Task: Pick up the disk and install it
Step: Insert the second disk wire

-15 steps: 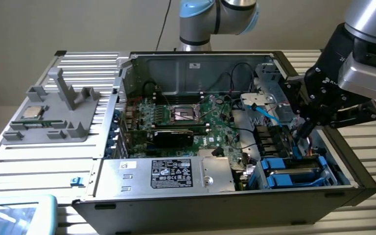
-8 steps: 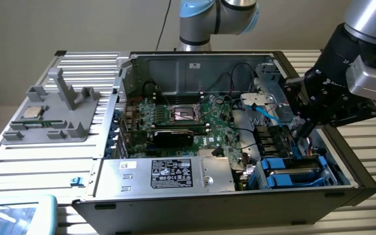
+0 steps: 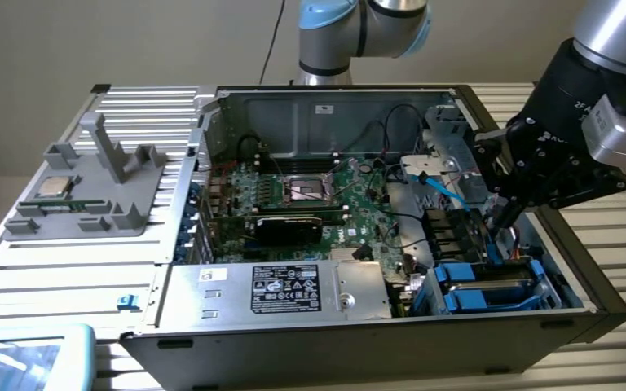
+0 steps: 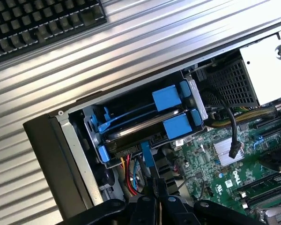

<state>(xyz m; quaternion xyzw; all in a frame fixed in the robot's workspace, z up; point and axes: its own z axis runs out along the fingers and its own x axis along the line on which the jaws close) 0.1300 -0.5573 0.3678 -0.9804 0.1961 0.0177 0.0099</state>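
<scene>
Blue-railed disk (image 4: 145,123) seated in bay, near closed hand (image 4: 158,183).

Your claw (image 4: 155,185) sits pinched shut in a tight pocket: the blue-railed disk (image 4: 145,123) in its bay just ahead, cables (image 4: 131,176) crowding beside it, the case wall (image 3: 574,269) close outside. Open room lies above, over the motherboard (image 3: 324,199).

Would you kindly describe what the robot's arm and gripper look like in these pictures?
The arm is built of silver-grey metal tubes with pale blue caps at its joints. Its wrist carries a bulky black housing with small white lettering and a grey box beside it. The gripper is black, with two thin dark fingers rising from rounded black mounts.
</scene>
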